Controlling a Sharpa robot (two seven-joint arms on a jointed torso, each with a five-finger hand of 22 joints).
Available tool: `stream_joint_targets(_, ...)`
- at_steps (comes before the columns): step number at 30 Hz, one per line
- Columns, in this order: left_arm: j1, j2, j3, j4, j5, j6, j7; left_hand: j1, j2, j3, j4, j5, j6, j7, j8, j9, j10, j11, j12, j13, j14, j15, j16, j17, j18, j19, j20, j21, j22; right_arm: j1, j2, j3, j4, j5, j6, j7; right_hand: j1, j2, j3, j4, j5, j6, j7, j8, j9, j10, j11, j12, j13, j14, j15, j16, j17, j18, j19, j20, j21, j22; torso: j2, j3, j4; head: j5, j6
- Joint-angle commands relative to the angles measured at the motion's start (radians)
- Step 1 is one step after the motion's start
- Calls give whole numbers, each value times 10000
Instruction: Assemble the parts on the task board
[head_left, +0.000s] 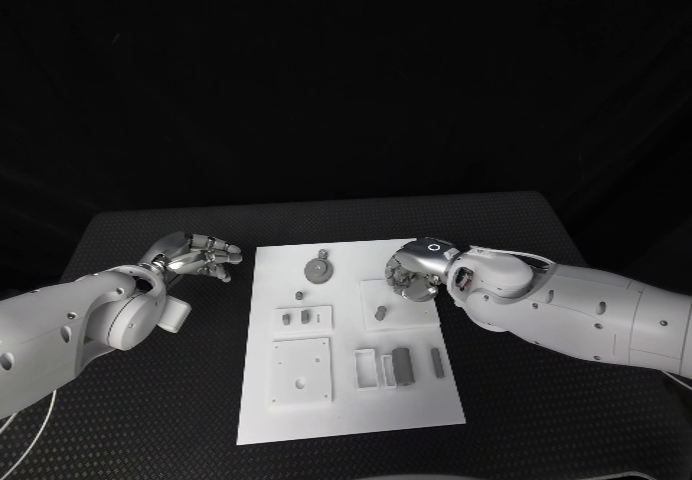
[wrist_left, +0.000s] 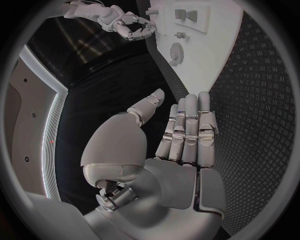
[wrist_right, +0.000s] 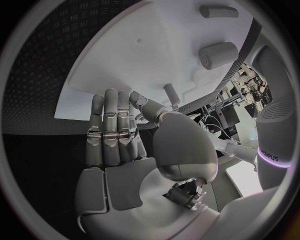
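The white task board (head_left: 353, 410) lies in the middle of the table with several grey parts on it. A round disc (head_left: 317, 268) sits near its far edge, a small peg (head_left: 299, 295) just in front of it. My right hand (head_left: 414, 270) hovers over the board's far right part, fingers curled. A short grey peg (wrist_right: 170, 93) stands on the board just beyond its thumb, also seen as peg (head_left: 381, 312). My left hand (head_left: 195, 255) hangs over the table left of the board, fingers straight and empty (wrist_left: 187, 135).
Nearer me the board carries a small plate with two pieces (head_left: 304, 318), a square plate (head_left: 302, 370) and a slotted holder (head_left: 397, 365). Black textured table (head_left: 548, 420) surrounds the board. The left wrist view shows the board (wrist_left: 212, 45) and my right hand (wrist_left: 125, 22) beyond it.
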Motion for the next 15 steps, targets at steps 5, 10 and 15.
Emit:
stream_joint_targets(5,3,6,7,27,62,197,26,-102,40,-54,-17,19,-95,12,30,-5,11,55,-33,14,-55,28,-58,1,160,-51,-10,-42,-24,-5,8,-5,-128,348,748,-57,-192,-641,-123,31,31,-572,220,-350,-157,-962,464,-761,-236,-345,171,-240,-59,40,-340,89,-255,-22,5,-9,-9,-9,-31)
stream_joint_targets(10,3,5,7,29,62,224,6,-108,39,-60,-19,20,-103,15,29,-7,2,58,-38,15,-56,30,-66,2,157,-54,-10,-42,-35,-5,23,-6,-149,348,858,-102,-155,-771,-84,25,30,-719,291,-448,-204,-1302,652,-1132,-364,-357,230,-255,-36,52,-362,111,-307,12,-3,-13,9,-31,-40)
stream_joint_targets(15,3,-2,7,28,62,237,-4,-111,39,-64,-21,20,-107,17,28,-8,-4,60,-40,15,-57,32,-70,4,155,-55,-11,-43,-42,-5,29,-6,-142,339,848,-92,-96,-753,-52,23,30,-731,301,-463,-219,-1323,676,-1257,-404,-335,240,-247,-16,68,-342,120,-320,43,0,-13,13,-38,-50)
